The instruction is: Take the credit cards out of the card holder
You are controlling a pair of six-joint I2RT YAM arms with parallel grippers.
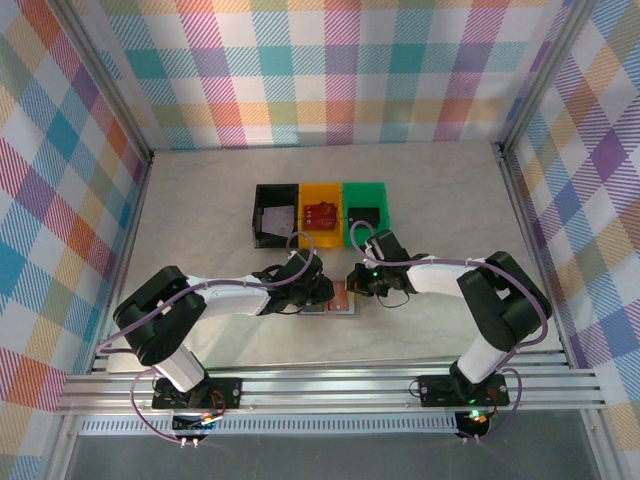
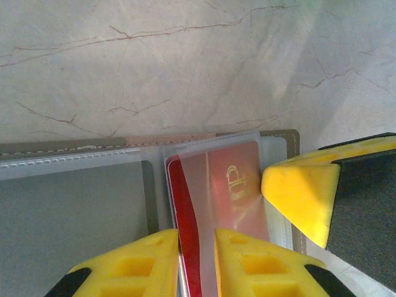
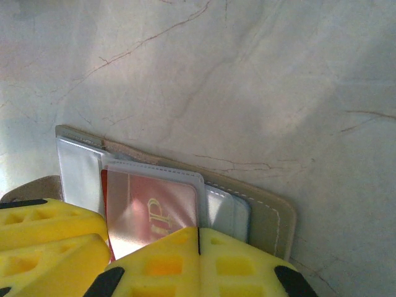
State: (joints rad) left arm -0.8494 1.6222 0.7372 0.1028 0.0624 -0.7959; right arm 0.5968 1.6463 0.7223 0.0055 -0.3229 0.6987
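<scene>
The grey card holder (image 1: 341, 302) lies open on the table between my two grippers. The red credit card (image 2: 238, 185) sits in its clear sleeve, with a bare red strip showing along one side. My left gripper (image 2: 197, 241) is down over the card's near edge, jaws a narrow gap apart, with card and sleeve showing in the gap. My right gripper (image 3: 199, 234) is shut with its fingers touching, tips down on the card holder (image 3: 272, 216) beside the red card (image 3: 154, 201). A pale grey-blue card (image 3: 226, 210) shows in the pocket beside the red one.
Three bins stand in a row behind the holder: black (image 1: 276, 215), yellow (image 1: 320, 212) with a red item inside, green (image 1: 365, 210). The right gripper's yellow finger (image 2: 300, 192) crowds the right of the left wrist view. Marbled tabletop lies all around.
</scene>
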